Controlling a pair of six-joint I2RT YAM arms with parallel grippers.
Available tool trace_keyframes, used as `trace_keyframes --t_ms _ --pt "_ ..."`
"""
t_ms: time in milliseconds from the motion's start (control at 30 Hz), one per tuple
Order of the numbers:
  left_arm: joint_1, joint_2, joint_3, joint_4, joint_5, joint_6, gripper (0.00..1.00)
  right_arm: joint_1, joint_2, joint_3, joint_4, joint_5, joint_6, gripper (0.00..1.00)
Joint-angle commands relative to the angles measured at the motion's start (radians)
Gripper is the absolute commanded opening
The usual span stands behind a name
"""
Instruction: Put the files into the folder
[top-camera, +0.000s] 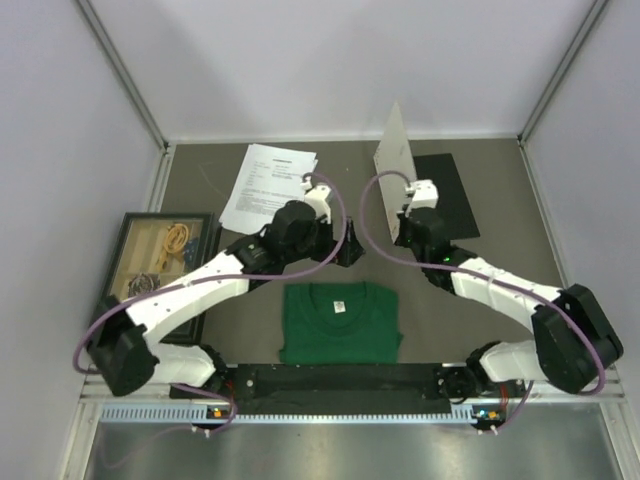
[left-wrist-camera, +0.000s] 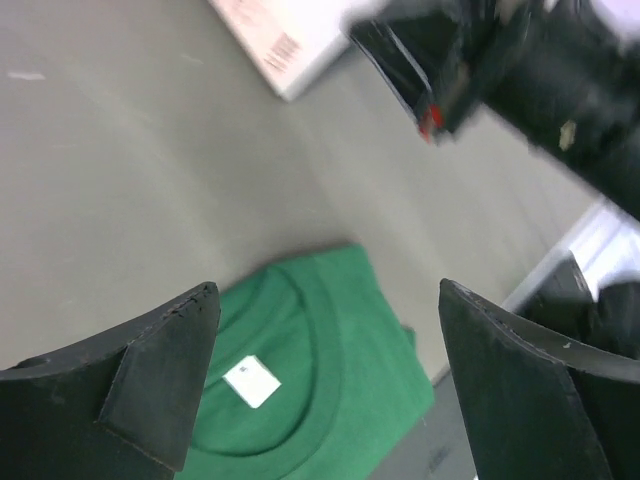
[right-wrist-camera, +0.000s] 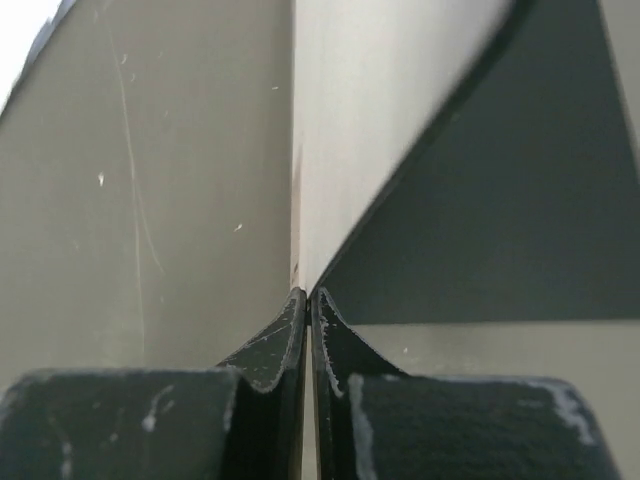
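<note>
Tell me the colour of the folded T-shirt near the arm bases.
The T-shirt is green; the top external view shows it best.

Printed files lying flat, folder cover standing upright

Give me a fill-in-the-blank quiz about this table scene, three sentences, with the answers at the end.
The right gripper is ____ on the folder's raised white cover. The left gripper is open, its camera facing a ____ T-shirt. In the top view, the files lie to the ____ of the folder.
Missing words: shut; green; left.
</note>
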Motion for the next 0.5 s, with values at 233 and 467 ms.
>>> trace_keyframes --t_ms 233,467 --pt "0.007 -0.507 -0.231 -0.090 -0.738 -0.169 0.98 0.320 0.264 0.216 -0.036 0.262 -0.407 0.25" --pt "0.012 -0.587 -0.237 -0.176 -0.824 -0.160 0.98 0.253 0.124 0.224 -0.133 -0.043 -0.165 0.64"
